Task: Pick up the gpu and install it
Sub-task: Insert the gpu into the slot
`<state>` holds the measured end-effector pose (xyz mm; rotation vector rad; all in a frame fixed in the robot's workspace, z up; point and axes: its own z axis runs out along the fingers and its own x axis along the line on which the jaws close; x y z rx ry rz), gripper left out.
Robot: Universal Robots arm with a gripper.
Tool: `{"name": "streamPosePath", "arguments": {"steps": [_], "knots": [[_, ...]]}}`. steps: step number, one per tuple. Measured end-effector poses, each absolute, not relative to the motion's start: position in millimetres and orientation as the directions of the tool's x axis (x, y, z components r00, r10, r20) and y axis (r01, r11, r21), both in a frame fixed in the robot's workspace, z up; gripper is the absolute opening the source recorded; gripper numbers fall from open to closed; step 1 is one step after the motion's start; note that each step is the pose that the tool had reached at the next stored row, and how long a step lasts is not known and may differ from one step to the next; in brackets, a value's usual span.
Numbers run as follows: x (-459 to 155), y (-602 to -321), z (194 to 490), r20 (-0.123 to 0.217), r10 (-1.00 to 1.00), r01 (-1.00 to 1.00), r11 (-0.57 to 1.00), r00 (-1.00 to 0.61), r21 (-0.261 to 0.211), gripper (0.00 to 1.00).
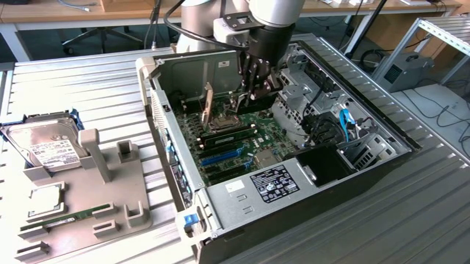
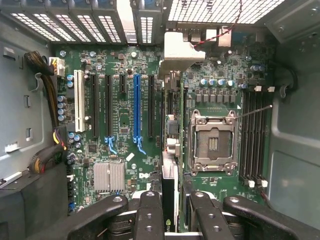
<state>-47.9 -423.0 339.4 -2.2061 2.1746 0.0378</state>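
Observation:
My gripper (image 1: 253,93) reaches down into the open computer case (image 1: 382,159), shut on the gpu (image 1: 208,103). The card stands on edge above the motherboard (image 1: 253,146). In the wrist view the gpu (image 2: 169,185) runs edge-on as a thin black card from between my fingers (image 2: 150,215) to its metal bracket (image 2: 182,50) by the case's rear slot openings. It hangs between the black expansion slots and the CPU socket (image 2: 212,145). I cannot tell whether its lower edge touches a slot.
A blue expansion slot (image 2: 137,110) lies beside the card, with memory slots (image 2: 252,135) beyond the socket. A cable bundle (image 2: 50,100) and a drive cage (image 1: 309,93) line the case walls. On the exterior view's left a grey holder (image 1: 96,220) carries a hard drive (image 1: 44,146) and a memory stick (image 1: 66,218).

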Motion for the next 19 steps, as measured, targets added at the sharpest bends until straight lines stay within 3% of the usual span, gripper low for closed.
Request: {"name": "streamPosePath", "arguments": {"steps": [19], "knots": [[-50.8,-424.1,336.0,-0.048,-0.999,-1.0,-0.014,0.015,-0.014,0.26]]}}
